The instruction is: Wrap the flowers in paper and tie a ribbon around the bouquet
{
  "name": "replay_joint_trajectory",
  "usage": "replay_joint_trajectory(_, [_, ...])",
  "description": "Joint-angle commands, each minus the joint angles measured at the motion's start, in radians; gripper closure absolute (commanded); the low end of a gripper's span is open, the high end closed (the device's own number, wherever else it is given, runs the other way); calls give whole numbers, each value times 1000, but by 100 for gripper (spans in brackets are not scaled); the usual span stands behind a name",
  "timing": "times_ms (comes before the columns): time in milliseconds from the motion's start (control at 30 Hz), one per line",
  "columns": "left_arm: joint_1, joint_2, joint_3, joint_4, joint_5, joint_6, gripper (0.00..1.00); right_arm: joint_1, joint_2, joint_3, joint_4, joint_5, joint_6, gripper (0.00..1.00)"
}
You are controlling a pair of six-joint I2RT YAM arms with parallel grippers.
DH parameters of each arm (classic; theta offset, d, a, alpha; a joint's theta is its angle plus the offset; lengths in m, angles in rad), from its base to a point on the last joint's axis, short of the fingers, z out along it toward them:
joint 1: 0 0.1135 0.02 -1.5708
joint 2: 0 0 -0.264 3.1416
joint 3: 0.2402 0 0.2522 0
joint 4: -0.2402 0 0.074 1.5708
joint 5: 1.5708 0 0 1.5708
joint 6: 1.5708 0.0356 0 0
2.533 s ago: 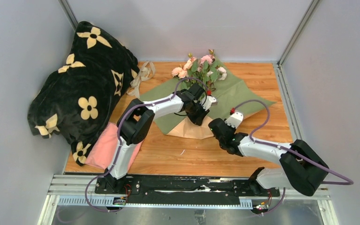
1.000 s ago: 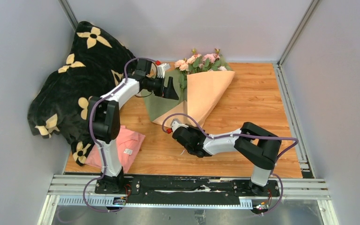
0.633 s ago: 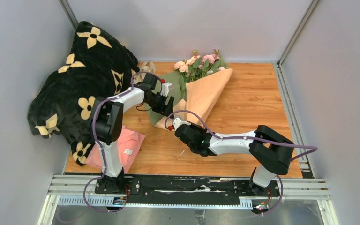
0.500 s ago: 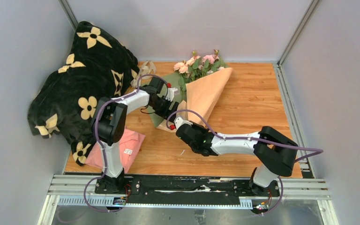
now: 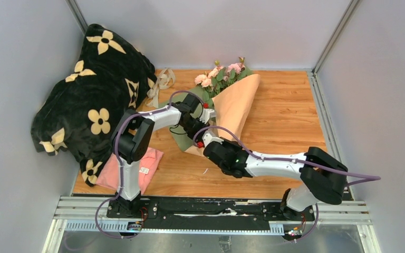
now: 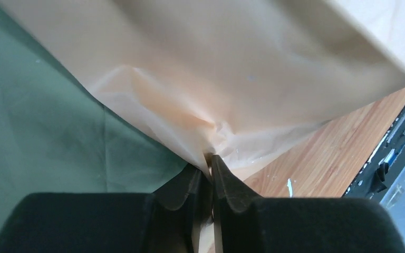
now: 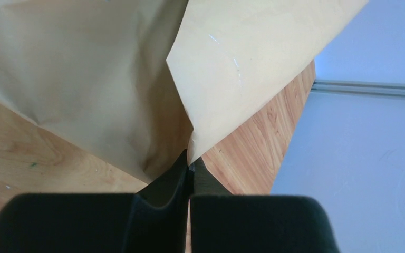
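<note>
Tally for you: one paper (image 5: 235, 103), one flowers (image 5: 217, 75) bunch, one ribbon (image 5: 158, 86); left claw (image 6: 210, 161), right claw (image 7: 190, 159) both clamp paper; cloth label (image 5: 144, 170) unreadable.

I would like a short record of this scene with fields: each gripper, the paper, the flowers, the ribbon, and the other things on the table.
left gripper: shut on an edge of the paper, where peach meets green
right gripper: shut on a peach edge of the paper
paper: folded over the flowers, peach side outward, some green showing on the left
flowers: heads stick out at the paper's far end
ribbon: loose on the table beside the blanket, not tied
cloth: pink, near left
</note>
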Motion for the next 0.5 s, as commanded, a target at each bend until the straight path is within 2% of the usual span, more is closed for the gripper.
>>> replay_joint_trajectory(0, [-12, 66, 17, -3, 15, -18, 85, 47, 81, 36, 72, 26, -84, 100])
replay_joint_trajectory(133, [-9, 73, 20, 6, 10, -18, 87, 106, 149, 55, 208, -22, -132, 100])
replay_joint_trajectory(267, [14, 68, 21, 1, 9, -16, 87, 131, 231, 61, 237, -30, -114, 100])
replay_joint_trajectory(333, [38, 60, 19, -3, 10, -15, 84, 131, 256, 45, 243, -35, -91, 100])
replay_joint_trajectory(467, [97, 29, 23, -10, 15, -7, 71, 130, 287, 18, 239, -50, -34, 100])
